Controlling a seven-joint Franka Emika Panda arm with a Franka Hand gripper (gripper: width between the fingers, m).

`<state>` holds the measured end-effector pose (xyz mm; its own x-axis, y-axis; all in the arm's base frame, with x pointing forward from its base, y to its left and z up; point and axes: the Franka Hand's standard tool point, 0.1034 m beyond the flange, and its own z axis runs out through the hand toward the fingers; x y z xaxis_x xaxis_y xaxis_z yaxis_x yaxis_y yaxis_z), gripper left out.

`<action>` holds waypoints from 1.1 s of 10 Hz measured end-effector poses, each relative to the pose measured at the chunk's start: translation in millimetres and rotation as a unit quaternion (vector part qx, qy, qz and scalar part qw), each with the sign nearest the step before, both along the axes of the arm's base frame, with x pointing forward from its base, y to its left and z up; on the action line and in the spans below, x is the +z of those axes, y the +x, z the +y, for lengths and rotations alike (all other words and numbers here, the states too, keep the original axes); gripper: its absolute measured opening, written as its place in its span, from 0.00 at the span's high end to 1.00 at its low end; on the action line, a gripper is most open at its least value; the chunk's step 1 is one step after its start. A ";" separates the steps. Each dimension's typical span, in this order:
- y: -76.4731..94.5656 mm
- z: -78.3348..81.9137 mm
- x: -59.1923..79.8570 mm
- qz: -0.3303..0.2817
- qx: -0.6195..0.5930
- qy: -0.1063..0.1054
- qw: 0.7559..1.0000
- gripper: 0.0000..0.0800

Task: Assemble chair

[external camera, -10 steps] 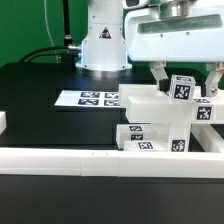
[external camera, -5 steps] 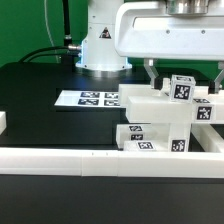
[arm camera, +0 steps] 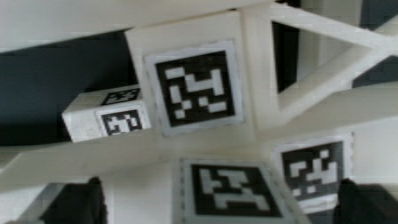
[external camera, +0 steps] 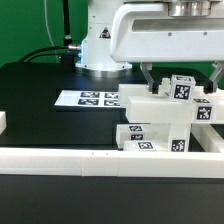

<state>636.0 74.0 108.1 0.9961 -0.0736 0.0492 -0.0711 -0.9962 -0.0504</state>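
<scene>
The chair (external camera: 160, 120) stands partly built at the exterior view's right: white blocky parts with black-and-white tags, stacked against the rail. A tagged post (external camera: 183, 88) sticks up from it. My gripper (external camera: 181, 75) hangs right above, open, its two fingers (external camera: 148, 74) straddling that post without touching it. In the wrist view the tagged chair parts (arm camera: 192, 88) fill the picture, X-brace bars crossing them. My gripper (arm camera: 222, 205) shows only as dark fingertips (arm camera: 68, 203) on either side of a tagged block (arm camera: 228, 192).
The marker board (external camera: 88, 98) lies flat on the black table left of the chair. The long white border rail (external camera: 90, 160) runs along the front. A small white block (external camera: 3, 122) sits at the far left. The arm's base (external camera: 100, 45) stands behind.
My gripper has stayed in place over the chair at the same height. The chair parts have not moved.
</scene>
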 end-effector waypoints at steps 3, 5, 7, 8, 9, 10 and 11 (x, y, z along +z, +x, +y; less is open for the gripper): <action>0.0 0.3 0.1 0.000 -0.003 0.000 1.000 0.52; 0.0 0.3 0.1 0.001 -0.012 0.001 1.000 0.67; 0.0 0.6 0.0 0.003 -0.066 0.004 0.998 0.67; 0.0 0.9 0.0 0.005 -0.106 0.006 0.994 0.67; 0.6 1.2 -0.3 0.003 -0.162 0.016 0.987 0.67; 0.5 1.4 -0.1 -0.001 -0.213 0.028 0.977 0.67; 0.5 1.3 -0.2 -0.005 -0.274 0.045 0.961 0.67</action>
